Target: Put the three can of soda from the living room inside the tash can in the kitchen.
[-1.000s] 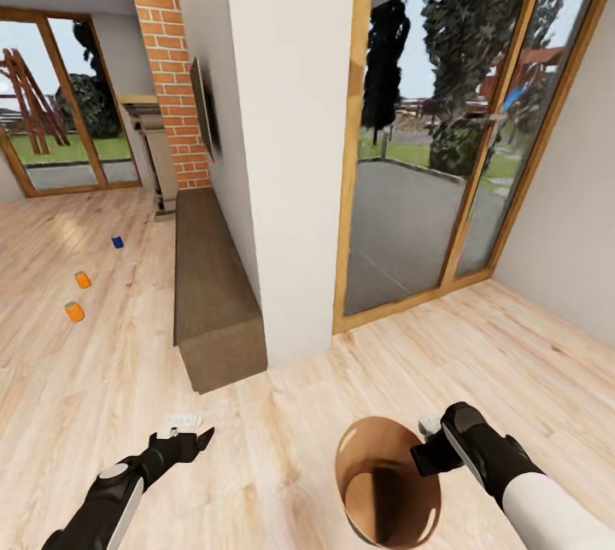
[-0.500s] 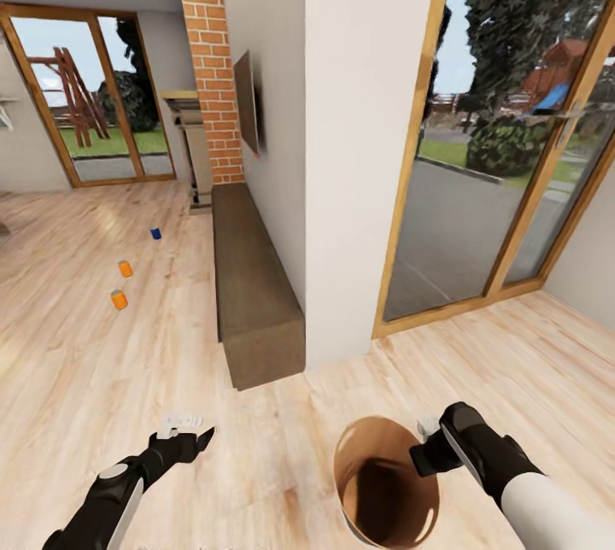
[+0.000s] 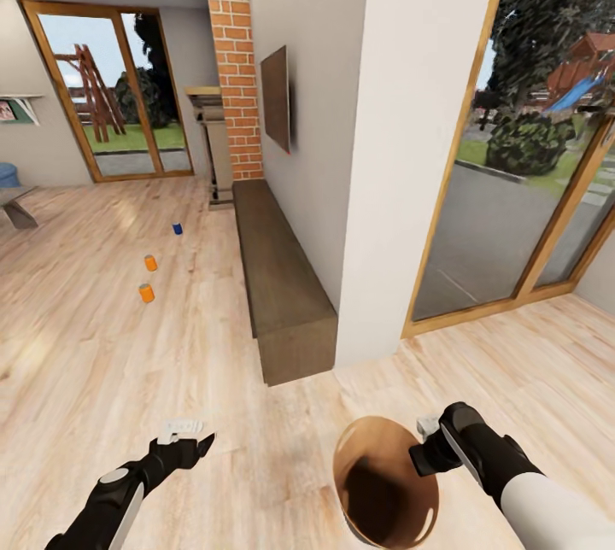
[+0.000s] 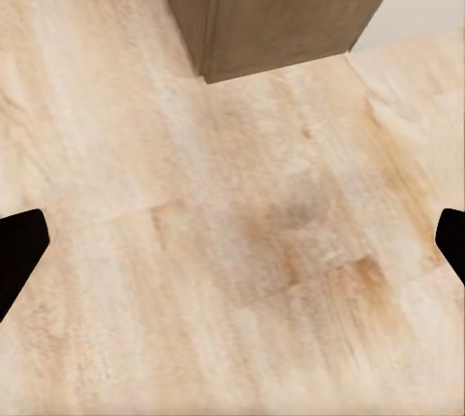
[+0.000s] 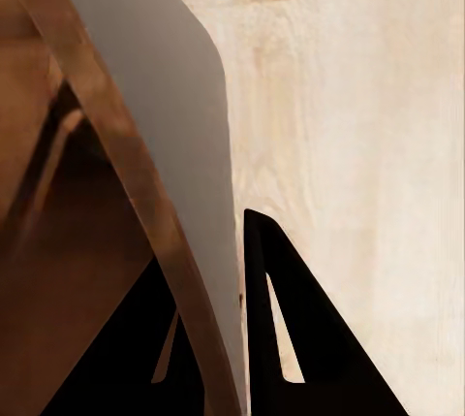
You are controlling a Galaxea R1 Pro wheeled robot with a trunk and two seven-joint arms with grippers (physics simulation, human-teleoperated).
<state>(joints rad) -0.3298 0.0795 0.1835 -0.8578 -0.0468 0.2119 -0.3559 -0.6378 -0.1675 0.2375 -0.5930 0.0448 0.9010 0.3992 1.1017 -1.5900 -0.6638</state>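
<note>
— Warm plank floor (image 3: 102, 379) runs left past a low wooden bench (image 3: 286, 294) by the wall. Where are the cans?

— Far left on the floor: two orange cans (image 3: 147, 293) and a blue can (image 3: 177, 229).

— And the grippers?

— The right gripper (image 3: 424, 452) pinches the rim of the trash can (image 3: 384, 482), one finger each side. The left gripper (image 3: 198, 443) hangs spread, empty.

— So?

— Fetching step, I'd judge: drive toward the cans next.

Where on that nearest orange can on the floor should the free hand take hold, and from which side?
Probably around its middle, from above or from the robot's near side. The nearest orange can stands upright on the wood floor, apart from the second orange can and the blue can, so its round side is free all round. The left hand is open and empty.
</note>
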